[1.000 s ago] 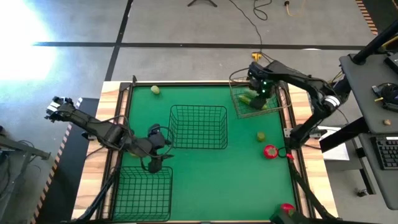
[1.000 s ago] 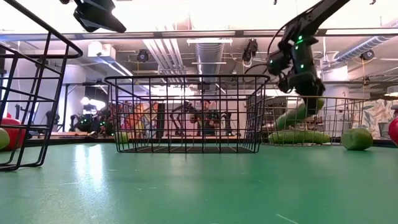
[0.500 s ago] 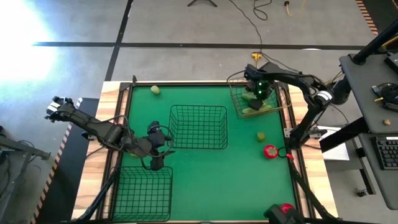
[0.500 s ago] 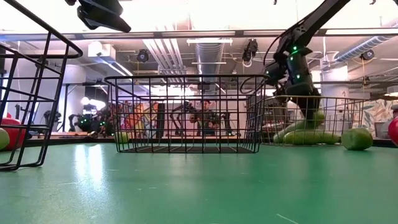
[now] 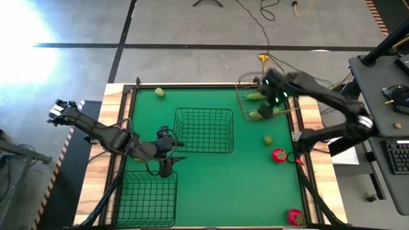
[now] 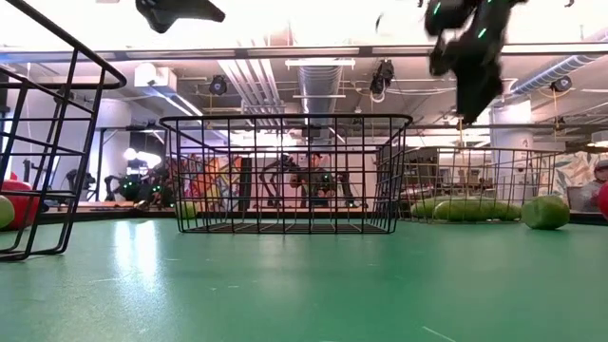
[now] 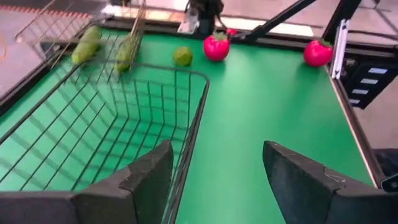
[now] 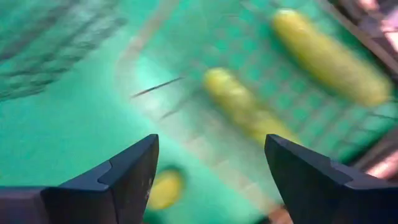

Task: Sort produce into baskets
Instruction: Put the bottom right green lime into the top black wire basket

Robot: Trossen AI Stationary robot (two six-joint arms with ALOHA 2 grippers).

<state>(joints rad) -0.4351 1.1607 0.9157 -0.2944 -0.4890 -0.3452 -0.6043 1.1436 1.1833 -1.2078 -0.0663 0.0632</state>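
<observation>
Cucumbers [image 5: 257, 106] both lie in the tan basket [image 5: 242, 110]; we've got our right pincer [image 5: 276, 97] above it, fingers apart and empty, left pincer [image 5: 167, 145] apart too.

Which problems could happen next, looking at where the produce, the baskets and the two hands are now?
1. One red tomato lies at the table's near right edge; a nudge may roll it off.
2. The left hand hangs open close to the middle basket and the near left basket; it could catch a wire rim.
3. The right hand, open, is above the tan basket holding both cucumbers; a low move could tip it.
</observation>
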